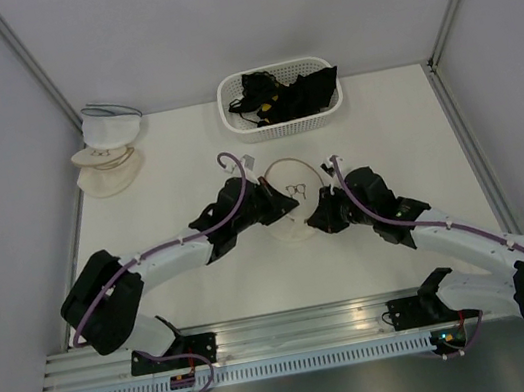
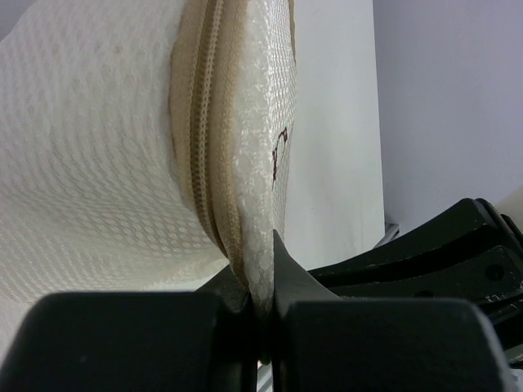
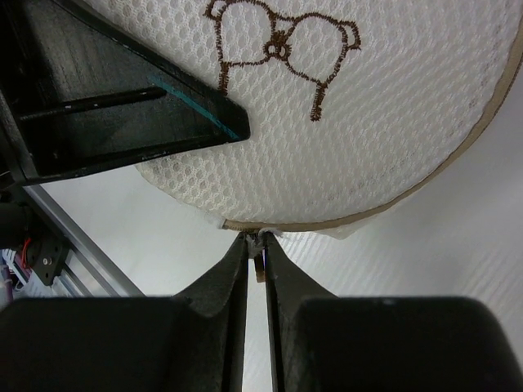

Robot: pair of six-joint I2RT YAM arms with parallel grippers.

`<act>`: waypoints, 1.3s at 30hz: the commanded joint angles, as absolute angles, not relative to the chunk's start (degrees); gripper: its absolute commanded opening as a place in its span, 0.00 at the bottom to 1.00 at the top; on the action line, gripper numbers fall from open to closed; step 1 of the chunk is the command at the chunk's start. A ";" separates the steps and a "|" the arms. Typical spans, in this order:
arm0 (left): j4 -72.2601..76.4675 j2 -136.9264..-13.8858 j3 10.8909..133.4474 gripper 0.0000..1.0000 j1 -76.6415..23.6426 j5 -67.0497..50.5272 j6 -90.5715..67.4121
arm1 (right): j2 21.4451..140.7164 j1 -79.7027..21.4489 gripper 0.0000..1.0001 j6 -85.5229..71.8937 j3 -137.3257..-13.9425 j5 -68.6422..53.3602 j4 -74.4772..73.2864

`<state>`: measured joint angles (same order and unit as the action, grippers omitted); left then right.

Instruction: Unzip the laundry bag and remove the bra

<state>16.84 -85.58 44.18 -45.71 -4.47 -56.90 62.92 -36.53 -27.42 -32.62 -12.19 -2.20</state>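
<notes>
Round cream mesh laundry bag [image 1: 288, 183] sits mid-table [image 1: 176, 170], held off the white surface, between the two arms. Left gripper [image 2: 261, 294] is pressed together on its quilted rim beside the tan zipper tape [image 2: 206, 122]. Right gripper [image 3: 256, 249] pinches the small zip pull [image 3: 258, 268] below a brown stitched emblem [image 3: 282, 53]. Only the top view shows the slotted white basket [image 1: 227, 111] and the stacked pouches [image 1: 106, 147].

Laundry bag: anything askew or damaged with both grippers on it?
Nothing looks damaged or spilled. The laundry bag seems tipped up rather than lying flat. The left gripper pinches its rim beside the closed zip, and the right gripper nips the zip pull.
</notes>
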 commanded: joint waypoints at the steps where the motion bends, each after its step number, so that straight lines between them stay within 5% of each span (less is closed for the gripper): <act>1: 19.77 -84.82 44.83 0.02 -44.56 -6.77 -55.98 | 61.52 -36.83 0.15 -25.84 -34.10 -12.31 -3.16; 9: 21.88 -84.90 43.77 0.02 -42.80 -9.23 -56.95 | 62.75 -36.83 0.27 -25.66 -33.49 -13.53 -3.61; 20: 23.55 -85.60 43.51 0.02 -42.80 -11.25 -57.39 | 63.63 -36.83 0.26 -27.16 -33.75 -13.36 1.30; 27: 23.03 -86.04 43.33 0.02 -42.80 -11.43 -56.95 | 62.23 -36.91 0.00 -26.90 -33.92 -12.13 0.27; 39: 14.79 -84.72 45.61 0.02 -34.99 -21.68 -47.73 | 66.61 -36.83 0.00 -21.97 -40.25 2.69 -19.24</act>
<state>17.96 -85.73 43.70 -38.24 -15.84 -54.08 64.93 -37.15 -24.64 -37.93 -7.64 -10.28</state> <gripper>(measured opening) 0.037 0.019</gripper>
